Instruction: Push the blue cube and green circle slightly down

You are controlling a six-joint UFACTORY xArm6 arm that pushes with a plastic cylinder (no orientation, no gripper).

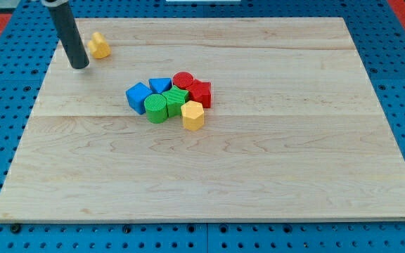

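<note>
Tip [80, 65], no hand fitted so no grip state was shown, was moving well up-left of blue cube [138, 97] touching green circle [157, 109]; packed neighbours risked being dragged along.

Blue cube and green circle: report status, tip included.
My tip at the view's upper left, apart from the cluster, beside a yellow block. Blue cube and green circle touching, cluster's left edge. Board below them bare.

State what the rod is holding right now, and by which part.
Nothing is held. My tip moves over the board at the view's upper left, beside the yellow block, clear of the blue cube and green circle.
</note>
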